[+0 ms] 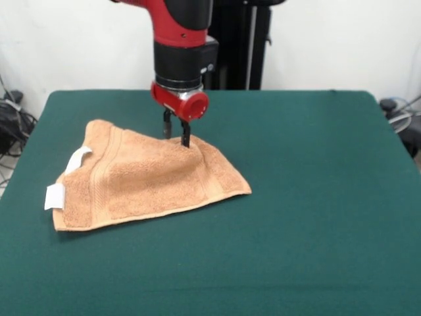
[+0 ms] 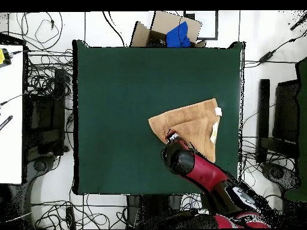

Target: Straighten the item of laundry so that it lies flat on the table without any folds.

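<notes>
The peach-orange towel (image 1: 145, 178) lies on the left half of the dark green table (image 1: 316, 164). It is folded into a rough triangle, with a white tag (image 1: 54, 196) at its near left corner. My gripper (image 1: 176, 135) comes down on the towel's far edge, where the cloth rises in a small peak around the fingers (image 1: 186, 135). The fingers look open at that edge. In the overhead view the towel (image 2: 192, 120) lies right of the table's (image 2: 120, 90) centre. The gripper (image 2: 171, 136) is at the towel's lower left corner.
The black pedestal (image 1: 237, 39) stands behind the table's far edge. A cardboard box with a blue object (image 2: 174, 33) sits beyond the table's top edge in the overhead view. Cables (image 2: 45, 78) and equipment lie on the floor along both sides.
</notes>
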`<control>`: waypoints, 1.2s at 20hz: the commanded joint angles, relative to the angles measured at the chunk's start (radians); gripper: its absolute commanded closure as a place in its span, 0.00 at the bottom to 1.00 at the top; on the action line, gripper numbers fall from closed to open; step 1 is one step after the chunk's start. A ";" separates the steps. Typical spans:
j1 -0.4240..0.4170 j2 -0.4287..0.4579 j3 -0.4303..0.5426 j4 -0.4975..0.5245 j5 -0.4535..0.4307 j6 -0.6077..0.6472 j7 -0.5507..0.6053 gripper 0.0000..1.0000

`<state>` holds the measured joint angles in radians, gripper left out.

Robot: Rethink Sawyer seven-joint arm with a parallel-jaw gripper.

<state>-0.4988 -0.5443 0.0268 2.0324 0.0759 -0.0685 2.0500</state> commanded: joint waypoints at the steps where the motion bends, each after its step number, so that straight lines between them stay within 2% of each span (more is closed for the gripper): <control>1: -0.007 0.041 0.136 0.032 0.053 0.004 0.226 0.00; 9: -0.090 0.044 0.208 0.065 0.017 0.033 0.195 0.00; 15: -0.129 0.063 0.196 0.068 -0.020 0.065 0.130 0.00; 19: -0.119 0.025 0.114 0.048 -0.027 0.185 0.056 0.00; 20: -0.108 -0.001 0.091 0.053 -0.017 0.250 0.046 0.00; 22: -0.107 -0.030 0.080 0.068 -0.003 0.343 0.047 0.00; 24: -0.101 -0.036 0.072 0.069 0.001 0.384 0.056 0.00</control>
<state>-0.6271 -0.5549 0.1213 2.0625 0.0757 0.0753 2.0500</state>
